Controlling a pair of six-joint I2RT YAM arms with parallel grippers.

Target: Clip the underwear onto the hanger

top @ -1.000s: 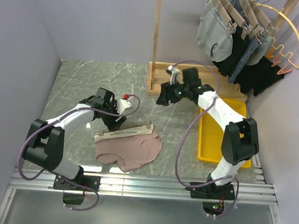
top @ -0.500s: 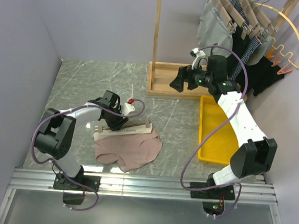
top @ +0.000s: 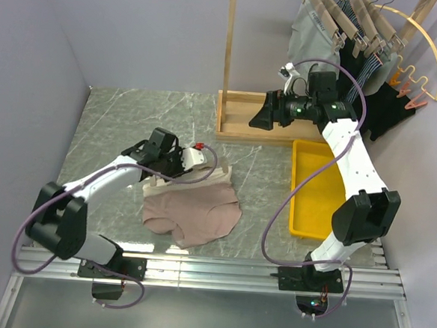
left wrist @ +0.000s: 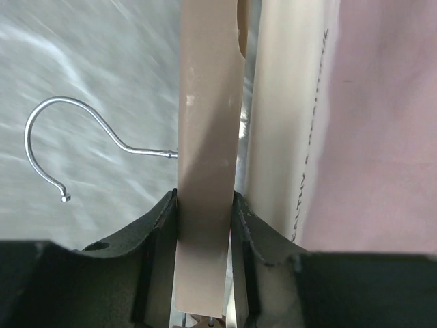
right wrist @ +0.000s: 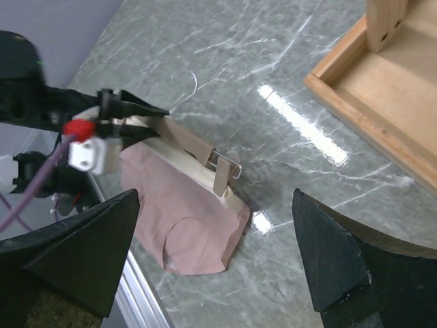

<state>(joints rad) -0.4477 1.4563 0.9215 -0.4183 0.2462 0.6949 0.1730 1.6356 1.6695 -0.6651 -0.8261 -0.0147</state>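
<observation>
Underwear (top: pixel 194 213): dusty-pink briefs w/ wide cream waistband, small dark lettering, spread on grey marble table (top: pixel 116 119), waistband at far side being lifted with the hanger. Hanger (left wrist: pixel 205 123): slim light-wood bar right alongside waistband, metal hook pointing away from briefs. Wooden end clip sticks up; can't tell if it's biting cloth.

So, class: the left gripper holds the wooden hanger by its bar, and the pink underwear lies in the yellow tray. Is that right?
Not quite. The underwear lies on the grey table, left of the yellow tray, as the top view shows. The left gripper does hold the hanger by its bar.
</observation>
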